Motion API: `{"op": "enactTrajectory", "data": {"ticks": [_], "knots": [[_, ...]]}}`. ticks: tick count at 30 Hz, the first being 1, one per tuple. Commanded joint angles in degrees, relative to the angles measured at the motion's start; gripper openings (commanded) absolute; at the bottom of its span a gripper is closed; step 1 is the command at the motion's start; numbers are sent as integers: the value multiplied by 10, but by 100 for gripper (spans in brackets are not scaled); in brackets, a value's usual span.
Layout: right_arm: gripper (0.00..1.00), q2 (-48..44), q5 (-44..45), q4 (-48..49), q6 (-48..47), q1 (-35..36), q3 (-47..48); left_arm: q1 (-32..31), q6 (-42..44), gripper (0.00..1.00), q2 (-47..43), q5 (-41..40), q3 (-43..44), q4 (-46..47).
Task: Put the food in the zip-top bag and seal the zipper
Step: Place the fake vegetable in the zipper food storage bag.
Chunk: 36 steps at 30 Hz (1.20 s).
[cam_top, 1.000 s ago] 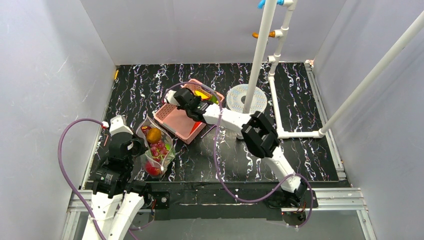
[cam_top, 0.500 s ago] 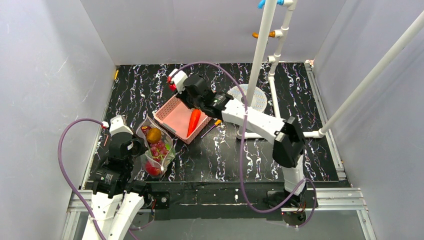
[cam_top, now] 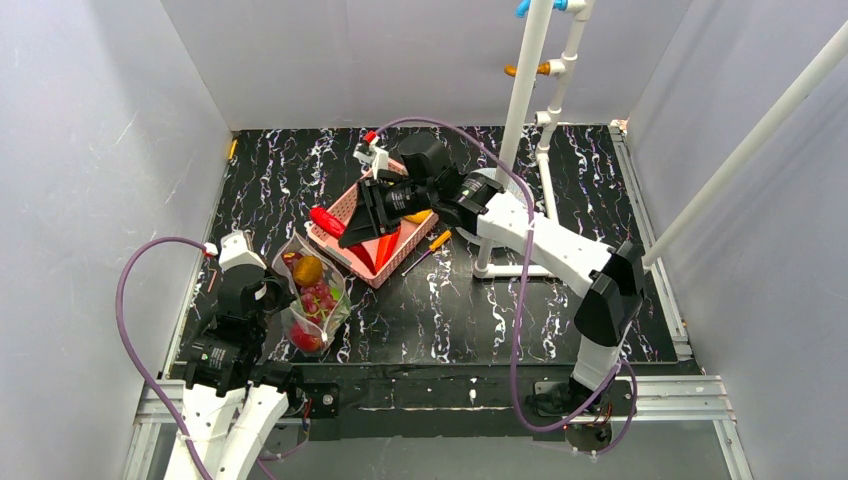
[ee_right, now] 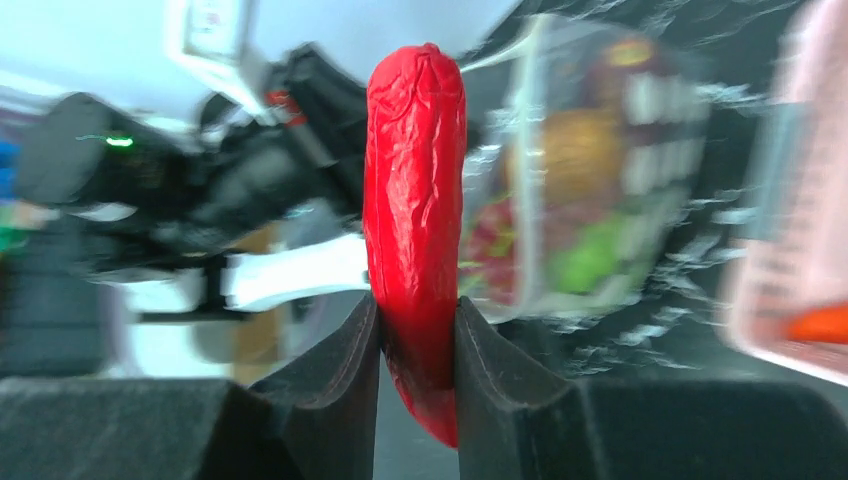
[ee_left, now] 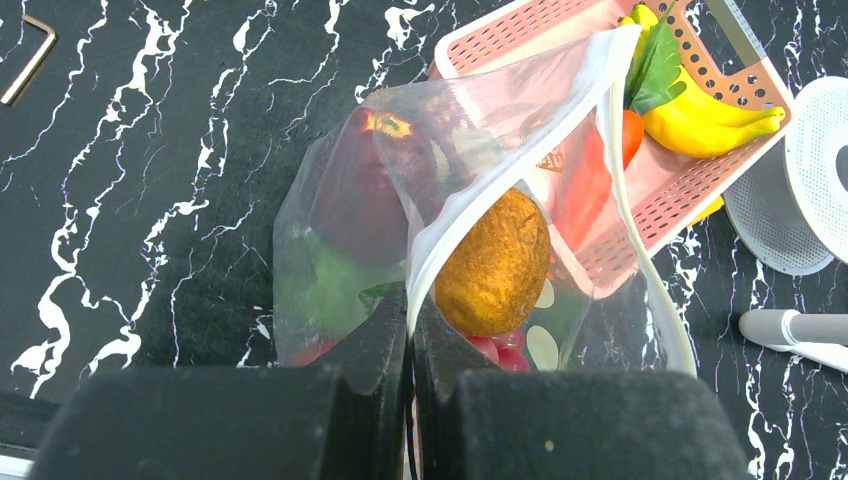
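Observation:
The zip-top bag (cam_top: 316, 296) stands open at the front left, holding a red apple (ee_left: 365, 190), a green leafy piece (ee_left: 328, 290), a brown-orange fruit (ee_left: 495, 262) and purple grapes (ee_left: 497, 350). My left gripper (ee_left: 412, 312) is shut on the bag's zipper (ee_left: 470, 190) and holds the mouth up; it also shows in the top view (cam_top: 272, 296). My right gripper (ee_right: 415, 340) is shut on a red chili (ee_right: 415, 200). It holds the chili (cam_top: 325, 218) in the air over the near-left edge of the basket, up and right of the bag.
The pink lattice basket (cam_top: 345, 258) lies right of the bag with a carrot (cam_top: 386, 250) and a yellow piece with a green leaf (ee_left: 705, 115) in it. An orange-handled screwdriver (cam_top: 432, 245) lies beside it. A white perforated disc (ee_left: 810, 180) and white pipe frame (cam_top: 520, 100) stand to the right.
My right gripper has left the basket's far corner with the chili and swung forward and left, toward the bag. The left arm and bag have not moved.

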Motion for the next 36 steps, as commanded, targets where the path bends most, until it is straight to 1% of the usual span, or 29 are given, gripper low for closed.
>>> {"op": "enactTrajectory", "data": {"ticks": [1,3,4,5,8,12,14,20,26,28,31,35,36], "knots": [[1,14,-200,284,362,3,-76,-1,0,0,-3,-7,4,-3],[1,21,-193,457,500,9,-141,-1,0,0,-4,-8,4,-2],[1,26,-186,494,534,15,-149,-1,0,0,-5,-8,4,-2],[1,31,-178,500,547,19,-150,-1,0,0,-5,-8,3,-3],[1,28,-131,448,529,30,-159,-1,0,0,-6,-8,4,-3],[1,21,-51,310,481,43,-155,-1,-1,0,-7,-8,3,-3],[1,25,-18,278,474,46,-152,-1,-1,0,-8,-8,3,-3],[1,46,27,241,476,58,-136,-1,-1,0,-9,-9,3,-3],[2,63,82,177,452,75,-89,-1,-1,0,-11,-9,3,-2],[4,67,107,178,456,79,-82,-1,-1,0,-13,-10,3,-2],[4,75,110,177,452,83,-65,-1,-1,0,-16,-11,3,-2],[4,63,136,155,417,97,-51,-1,-2,0,-18,-11,3,-2],[5,55,152,141,392,106,-47,-1,-2,0,-19,-11,2,-1]]}}
